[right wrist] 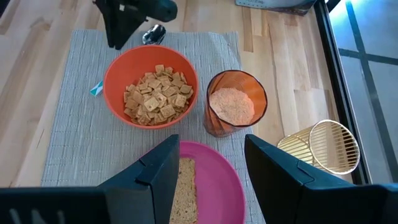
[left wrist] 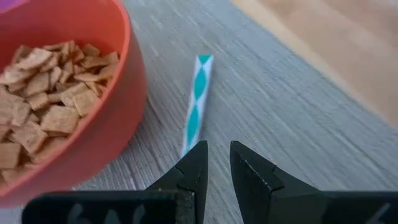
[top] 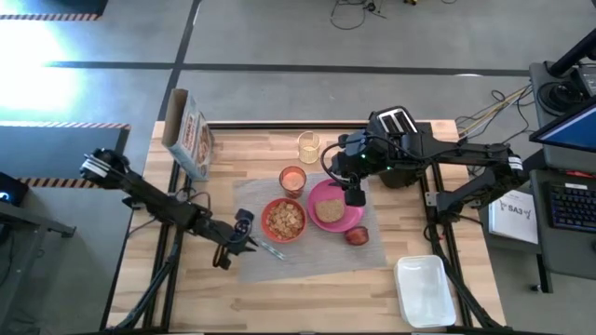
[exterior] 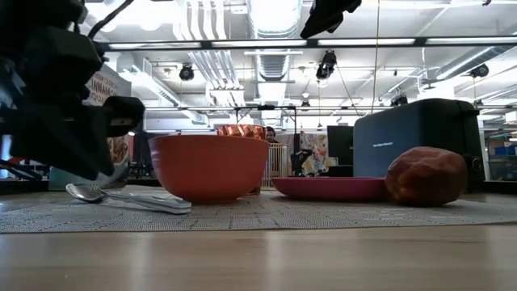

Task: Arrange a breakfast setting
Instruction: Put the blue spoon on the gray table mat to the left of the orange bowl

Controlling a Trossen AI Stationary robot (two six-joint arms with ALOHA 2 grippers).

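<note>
Left gripper [left wrist: 214,165] sits low on the placemat [top: 317,256] at the bowl's 8 o'clock in the high view, over the spoon [exterior: 121,196]; jaws nearly closed with a thin gap, gripping nothing. Right gripper [right wrist: 208,168] hangs above the plate's [top: 349,221] 12 o'clock edge, jaws apart and empty.

View differences:
- The left wrist view best shows the spoon handle's teal-and-white pattern, lying on the mat just beside the bowl [left wrist: 68,93].
- The low and right wrist views show the spoon's metal bowl end, flat on the mat.
- The right wrist view shows the cup [right wrist: 236,102] is filled with a pale grainy mix; the high view only hints at it.
- The high view alone shows the white tray [top: 424,290].

Count: one mat, one plate, one bowl of cereal squares, one orange cup, one spoon, one toast slice [top: 328,210] on the plate, one dark-red round item [top: 357,235] on the mat at the plate's 5 o'clock.

Around: a pale yellow slatted cup [top: 308,146] at 12 o'clock off the mat, a black toaster [exterior: 416,137] behind the plate. The left arm blocks one end of the spoon from above.
</note>
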